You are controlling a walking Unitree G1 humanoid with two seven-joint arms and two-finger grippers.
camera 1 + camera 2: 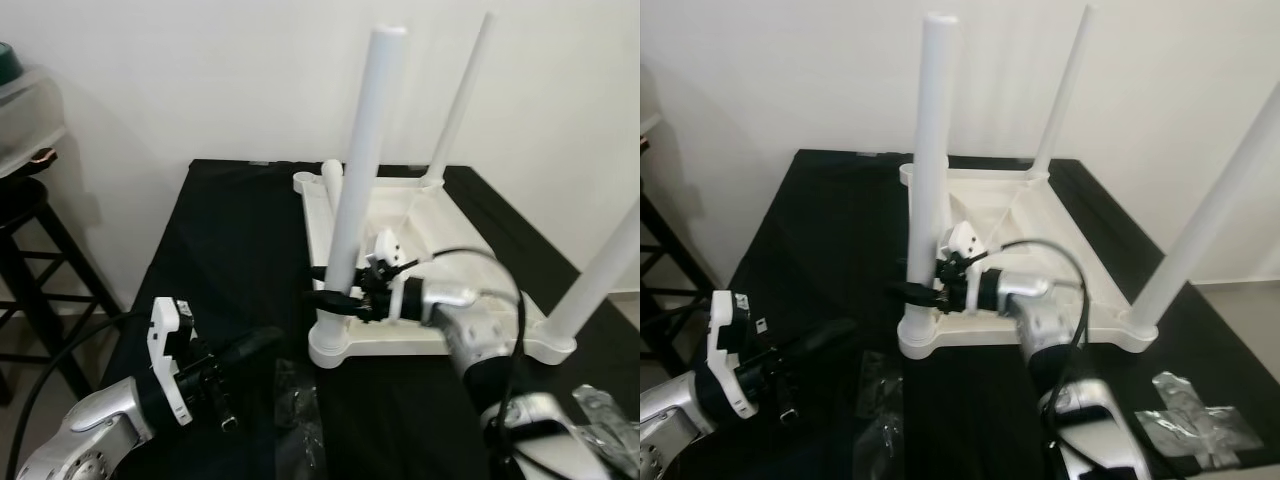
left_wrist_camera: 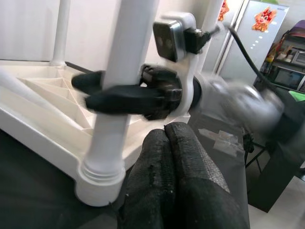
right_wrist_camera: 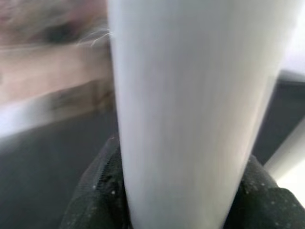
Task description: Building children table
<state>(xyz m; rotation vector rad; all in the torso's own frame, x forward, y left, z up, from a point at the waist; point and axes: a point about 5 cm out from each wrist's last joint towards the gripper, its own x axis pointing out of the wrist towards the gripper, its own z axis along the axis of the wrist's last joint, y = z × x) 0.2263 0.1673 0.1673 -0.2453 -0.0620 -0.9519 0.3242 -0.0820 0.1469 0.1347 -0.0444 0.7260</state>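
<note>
A white children's table top [image 1: 420, 215] lies upside down on a black cloth. Three white legs stand up from its corners. The near left leg [image 1: 362, 170] rises from its corner socket [image 1: 330, 350]. My right gripper [image 1: 335, 298] is shut on this leg low down, one black finger on each side; the leg [image 3: 190, 114] stands close between the fingers [image 3: 90, 200] in the right wrist view. My left gripper [image 1: 262, 342] is shut with nothing in it, held up above the cloth just left of the socket. Its fingertips [image 2: 171, 157] rest together in front of the leg [image 2: 119, 95].
The black-covered work surface [image 1: 230, 240] has free room on its left half. A dark stool [image 1: 30, 240] stands at the far left with a clear container on top. Clear plastic bags [image 1: 295, 400] lie at the front edge, and crumpled wrap [image 1: 1190, 415] lies front right.
</note>
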